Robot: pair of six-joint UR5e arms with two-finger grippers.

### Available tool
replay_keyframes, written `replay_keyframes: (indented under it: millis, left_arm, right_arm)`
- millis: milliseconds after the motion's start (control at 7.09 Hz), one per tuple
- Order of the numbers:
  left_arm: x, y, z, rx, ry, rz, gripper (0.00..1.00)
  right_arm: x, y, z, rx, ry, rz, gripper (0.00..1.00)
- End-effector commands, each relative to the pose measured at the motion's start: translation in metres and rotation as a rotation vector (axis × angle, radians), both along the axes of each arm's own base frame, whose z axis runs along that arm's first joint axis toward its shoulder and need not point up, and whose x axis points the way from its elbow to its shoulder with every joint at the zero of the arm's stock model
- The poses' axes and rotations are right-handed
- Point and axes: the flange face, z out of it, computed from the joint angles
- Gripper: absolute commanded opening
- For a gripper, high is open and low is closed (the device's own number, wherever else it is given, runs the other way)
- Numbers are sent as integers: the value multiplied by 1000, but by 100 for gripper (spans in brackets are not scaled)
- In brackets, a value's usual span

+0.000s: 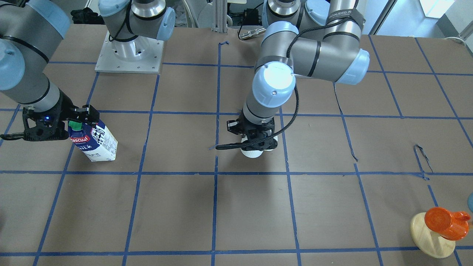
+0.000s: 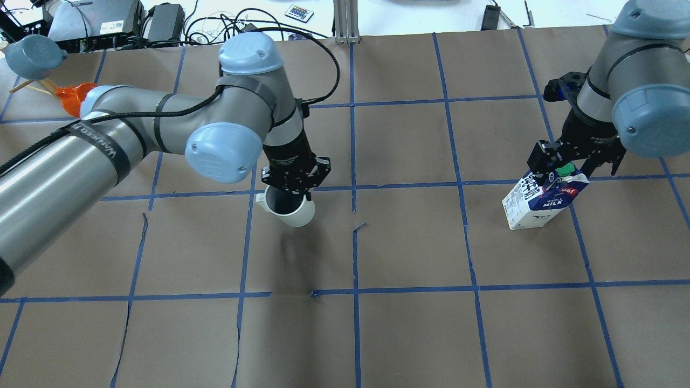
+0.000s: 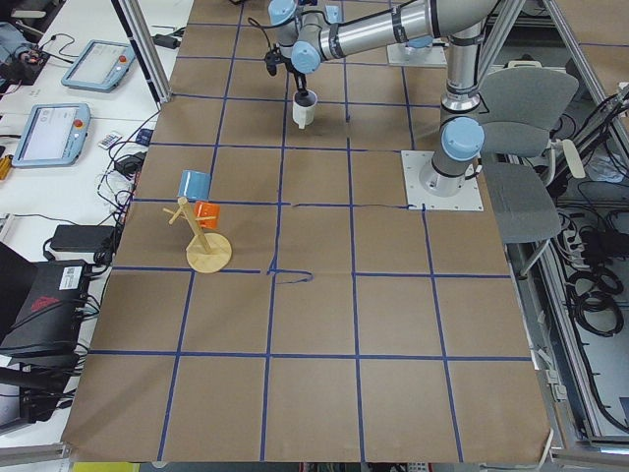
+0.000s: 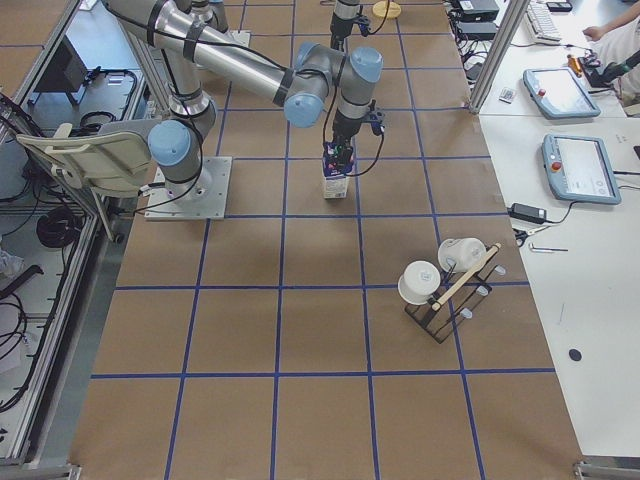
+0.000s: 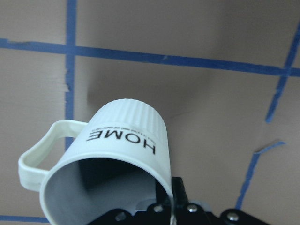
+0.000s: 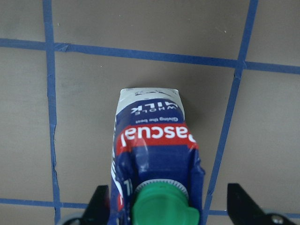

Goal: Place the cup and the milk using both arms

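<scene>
Cup (image 2: 295, 216) hangs tilted from left end effector (image 2: 294, 186), which is clamped on its rim. It sits over mid-table (image 2: 409, 334), well off every edge; from the shadow under it I'd say it's lifted clear. Ceramic, so stiff & brittle, prob. glazed & slick; a rim pinch lets it swing, so slow moves. Ribbed wall or handle (image 5: 37, 154) would give a surer hold. Black cable (image 1: 293, 114) loops down the left arm just beside the end effector; could snag.

Milk carton (image 2: 539, 207) stands on the table to the right of the cup, well apart from it, nearer the table's right end yet far from that edge. Right end effector (image 2: 565, 167) straddles its top, spread wide. In the wrist view one finger (image 6: 99, 206) is just beside the carton wall & the other is apart from it; not gripping, as far as I can tell. Thin board, dents if squeezed; tall w/ narrow base, so tips easily; can't tell if full. Best hold is on the flat walls just under the green cap (image 6: 161, 206).

Others: wooden stand (image 1: 430, 238) w/ orange cup (image 1: 443, 221) & blue cup (image 3: 195, 183) near the operators' edge toward the left end; rack (image 4: 440, 290) w/ white cups toward the right end. Both are well apart from the arms; I judge neither in the way.
</scene>
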Motion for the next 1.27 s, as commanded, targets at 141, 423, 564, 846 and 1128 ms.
replay_keyframes:
  millis: [141, 423, 564, 846, 1128]
  left_arm:
    - [-97, 31, -27, 17, -8, -73, 0]
    - [-101, 35, -30, 16, -20, -89, 0]
    - [-100, 36, -31, 18, -22, -93, 0]
    - [-99, 39, -33, 35, -31, -77, 77]
    - [-91, 39, -10, 11, -21, -85, 100]
  right_arm:
    - [-2, 0, 3, -5, -16, -10, 89]
    - [-1, -4, 9, -23, -23, -10, 89]
    - [0, -5, 10, -33, -35, -12, 85]
    - [1, -6, 10, -42, -44, -13, 84]
    - [1, -7, 11, -47, -44, -13, 63]
